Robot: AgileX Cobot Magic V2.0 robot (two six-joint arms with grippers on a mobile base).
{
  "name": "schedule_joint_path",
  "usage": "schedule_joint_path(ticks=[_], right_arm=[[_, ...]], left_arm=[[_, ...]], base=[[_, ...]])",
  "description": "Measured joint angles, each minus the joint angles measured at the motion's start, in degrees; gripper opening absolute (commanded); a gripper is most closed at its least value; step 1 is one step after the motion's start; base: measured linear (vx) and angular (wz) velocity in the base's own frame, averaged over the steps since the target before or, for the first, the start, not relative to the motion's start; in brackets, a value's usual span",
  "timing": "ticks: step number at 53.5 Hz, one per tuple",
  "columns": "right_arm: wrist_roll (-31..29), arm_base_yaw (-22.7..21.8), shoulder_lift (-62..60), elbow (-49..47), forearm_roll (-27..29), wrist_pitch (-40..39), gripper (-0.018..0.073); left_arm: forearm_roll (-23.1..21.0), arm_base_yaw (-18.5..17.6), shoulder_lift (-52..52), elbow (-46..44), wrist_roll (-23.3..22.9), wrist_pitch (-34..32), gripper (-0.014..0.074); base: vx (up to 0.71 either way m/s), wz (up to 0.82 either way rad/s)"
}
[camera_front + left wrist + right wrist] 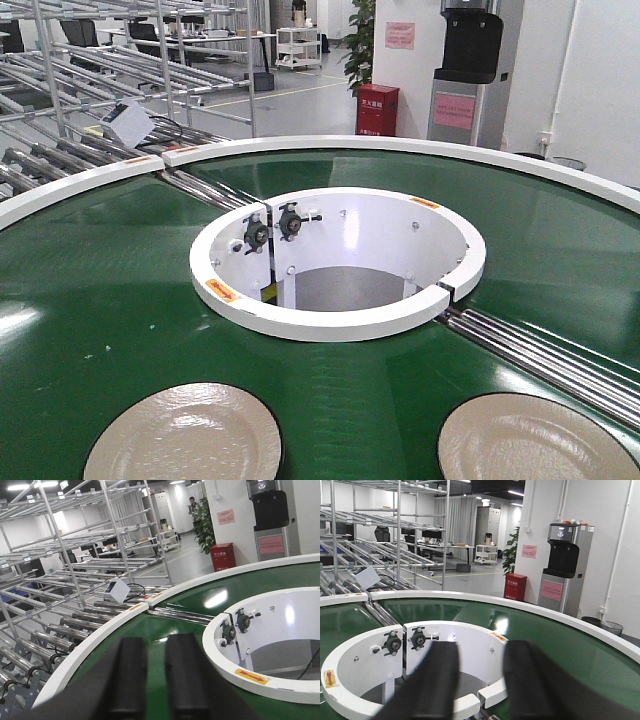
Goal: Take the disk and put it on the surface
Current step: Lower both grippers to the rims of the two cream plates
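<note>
Two cream disks lie on the green conveyor belt (100,300) at the near edge of the front view, one at the left (185,435) and one at the right (535,440); both are cut off by the frame. Neither gripper shows in the front view. In the left wrist view my left gripper (156,645) hovers over the belt, its black fingers (131,675) a narrow gap apart with nothing between them. My right gripper (481,650) stands open wider, empty, in front of the white inner ring (365,705). The surface is in view.
The white inner ring (330,325) encloses a hole in the middle of the belt. Steel rollers (560,360) cross the belt at the right and far left. Metal roller racks (60,580) stand beyond the white outer rim (100,640). A water dispenser (565,570) stands by the far wall.
</note>
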Motion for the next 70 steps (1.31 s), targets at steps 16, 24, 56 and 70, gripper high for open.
schedule_joint_path(ticks=[16,24,56,70], right_arm=[[0.0,0.0,0.0,0.0,0.0,0.0,0.0724],[0.8,0.0,0.0,-0.1,0.6,0.6,0.0685],[-6.9,-0.2,30.1,-28.7,20.1,51.2,0.048],[-17.5,-15.9,40.5,-30.4,39.0,60.8,0.048]], left_arm=[[-0.1,0.0,0.0,0.0,-0.1,0.1,0.0601],[-2.0,0.0,0.0,0.0,-3.5,2.5,0.0574],[-32.1,0.3,32.9,-22.2,16.1,47.1,0.05],[-32.4,10.0,43.6,-21.4,17.9,50.3,0.05]], base=[[0.0,0.0],[0.0,0.0],[0.0,0.0],[0.0,0.0]])
